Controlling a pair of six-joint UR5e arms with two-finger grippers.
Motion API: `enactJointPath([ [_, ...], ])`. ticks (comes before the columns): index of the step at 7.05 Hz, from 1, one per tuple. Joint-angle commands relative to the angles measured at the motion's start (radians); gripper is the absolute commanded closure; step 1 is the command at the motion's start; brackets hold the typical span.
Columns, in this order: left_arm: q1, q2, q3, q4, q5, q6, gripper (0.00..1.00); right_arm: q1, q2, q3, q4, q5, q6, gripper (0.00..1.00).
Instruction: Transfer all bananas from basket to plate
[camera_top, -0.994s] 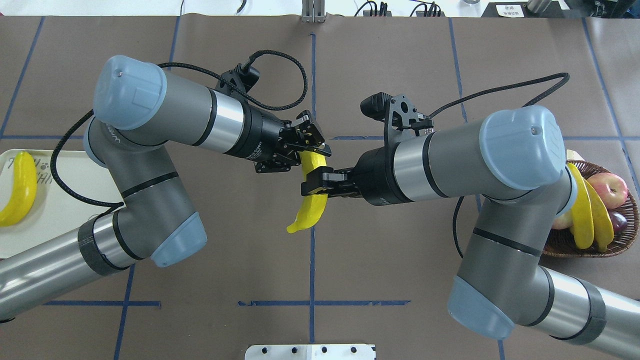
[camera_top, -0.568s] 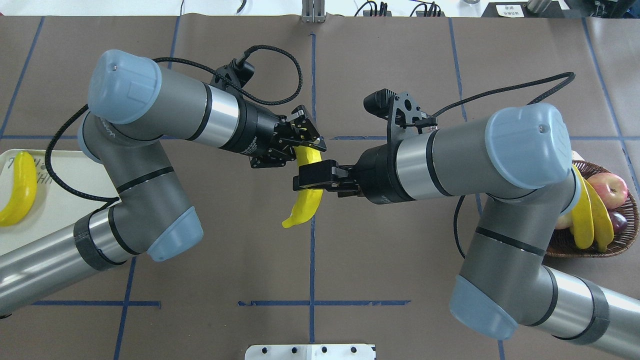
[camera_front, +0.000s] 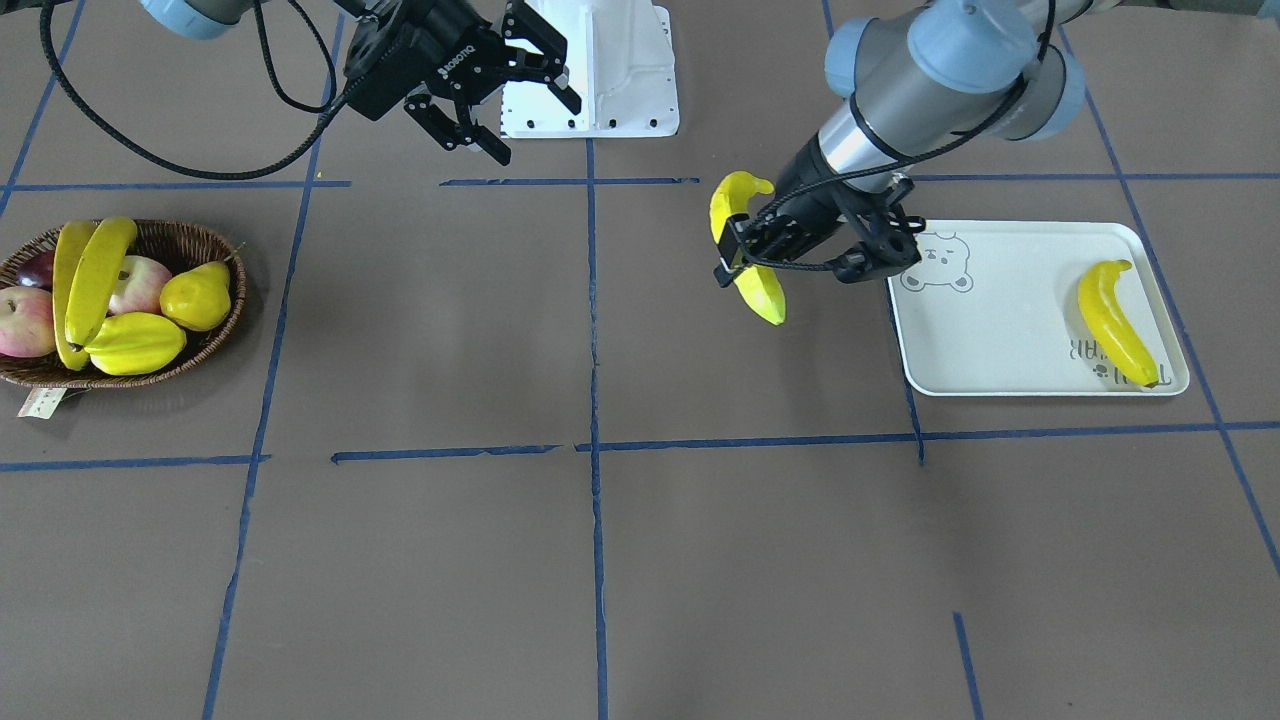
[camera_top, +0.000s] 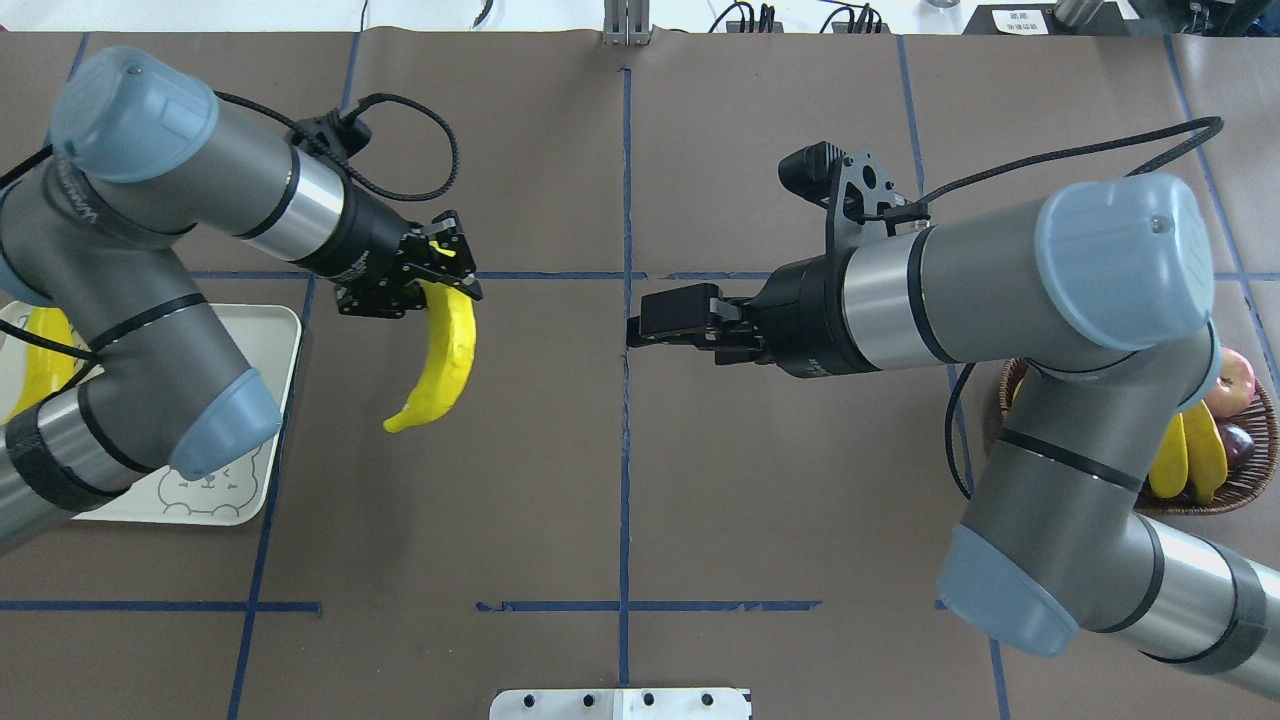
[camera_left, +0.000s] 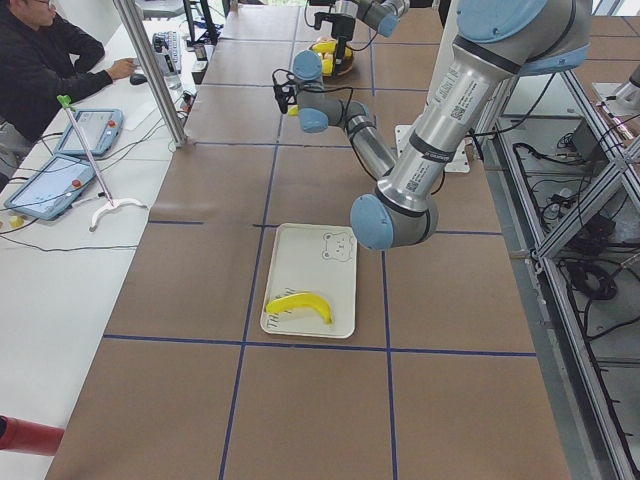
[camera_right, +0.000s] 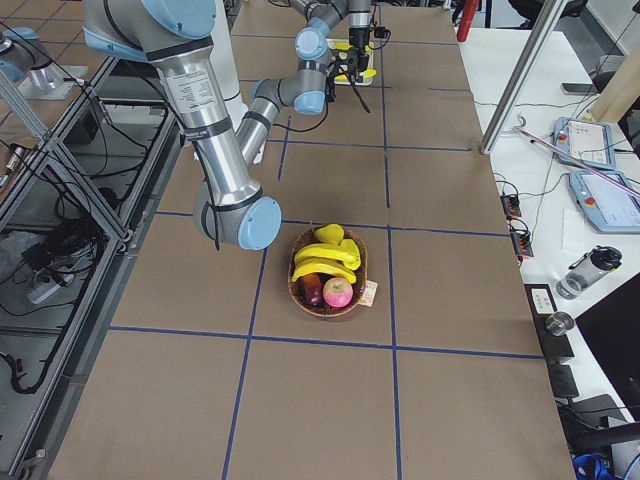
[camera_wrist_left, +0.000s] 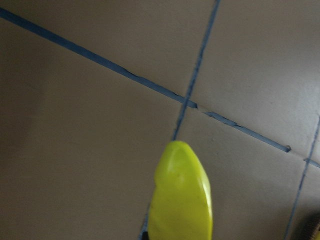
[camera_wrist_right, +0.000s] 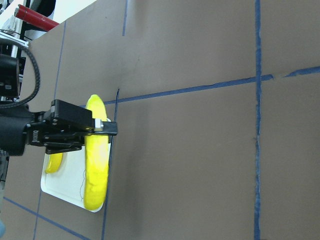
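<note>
Left end effector (camera_top: 452, 274) is clamping the banana (camera_top: 447, 350) by one end. The plate (camera_top: 275, 350) is lying just beside it, toward the desk's left edge. The right end effector (camera_front: 538, 128) is hanging released, well apart.

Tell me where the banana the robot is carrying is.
In the overhead view the banana hangs from the left gripper, left of centre, just right of the plate and not yet over it.
</note>
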Motion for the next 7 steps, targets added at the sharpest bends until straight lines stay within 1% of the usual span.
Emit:
enactJointPath([
  [1,-0.098,0.212,-0.042,0.028,0.001,0.201,1.00,0.026,-0.039,0.005,-0.002,0.002,0.000,0.00],
  [2,-0.139,0.307,-0.036,0.029,0.022,0.304,1.00,0.030,-0.057,0.003,-0.002,0.002,0.000,0.00],
  [3,-0.131,0.405,-0.017,0.029,0.106,0.369,1.00,0.030,-0.057,0.000,-0.002,0.001,0.000,0.00],
  [5,-0.131,0.429,0.029,0.029,0.126,0.381,1.00,0.037,-0.063,0.000,-0.013,-0.002,0.009,0.00],
  [7,-0.129,0.437,0.080,0.028,0.189,0.430,1.00,0.042,-0.063,0.000,-0.024,-0.002,0.009,0.00],
])
